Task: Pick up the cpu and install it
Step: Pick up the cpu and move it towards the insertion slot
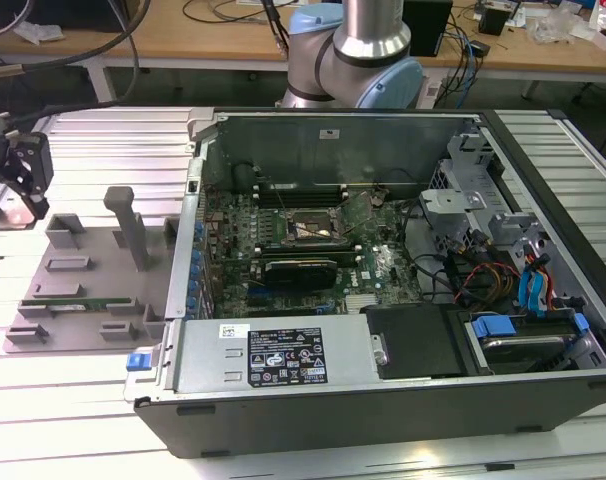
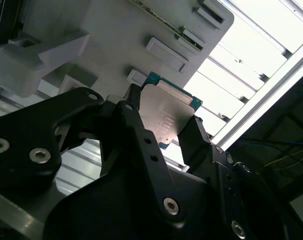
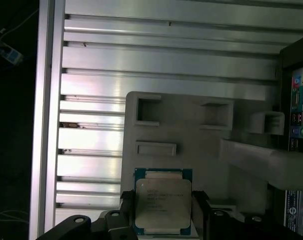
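Closest to the wrist cameras, the black gripper [image 2: 165, 116] [image 3: 163, 206] has its jaws pinching the cpu [image 2: 172, 106] [image 3: 163, 197] by two opposite edges. The chip's silver-grey metal top faces the lenses and a thin blue-green rim shows around it. Behind the chip in both wrist views lies the grey tray [image 2: 116, 30] [image 3: 191, 135] with its raised blocks and rectangular pockets, and past that the ribbed aluminium tabletop [image 3: 141, 60]. In the exterior view the gripper [image 1: 15, 190] hangs at the exterior view's left, just beside the tray [image 1: 93, 290] and well apart from the open computer case [image 1: 383, 400] lying on its side. Inside the case the motherboard [image 1: 283, 245] shows a square socket [image 1: 308, 230] near its middle. Beyond the case stands the arm's base [image 1: 358, 50], with a wooden bench [image 1: 213, 35] behind it.
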### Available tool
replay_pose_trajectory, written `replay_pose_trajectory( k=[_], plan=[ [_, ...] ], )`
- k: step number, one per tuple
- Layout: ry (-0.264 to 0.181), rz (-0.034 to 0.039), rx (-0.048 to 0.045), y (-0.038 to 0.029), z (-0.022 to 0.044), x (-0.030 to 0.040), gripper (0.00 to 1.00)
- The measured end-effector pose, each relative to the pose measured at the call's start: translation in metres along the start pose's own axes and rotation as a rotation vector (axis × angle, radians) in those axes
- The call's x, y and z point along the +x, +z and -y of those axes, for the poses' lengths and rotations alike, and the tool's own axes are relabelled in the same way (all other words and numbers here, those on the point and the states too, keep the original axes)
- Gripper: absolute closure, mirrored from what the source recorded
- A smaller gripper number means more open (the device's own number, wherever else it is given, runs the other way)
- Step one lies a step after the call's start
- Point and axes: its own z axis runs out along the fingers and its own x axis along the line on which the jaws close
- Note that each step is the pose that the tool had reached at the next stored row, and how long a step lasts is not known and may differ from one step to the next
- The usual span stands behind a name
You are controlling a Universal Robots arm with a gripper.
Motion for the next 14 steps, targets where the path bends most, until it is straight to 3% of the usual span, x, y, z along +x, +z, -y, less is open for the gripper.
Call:
replay_pose_trajectory(
  k=[14],
  plan=[
    [0.0, -0.0001, 0.0, -0.0162, 0.0, -0.0005, 0.45]
  ],
)
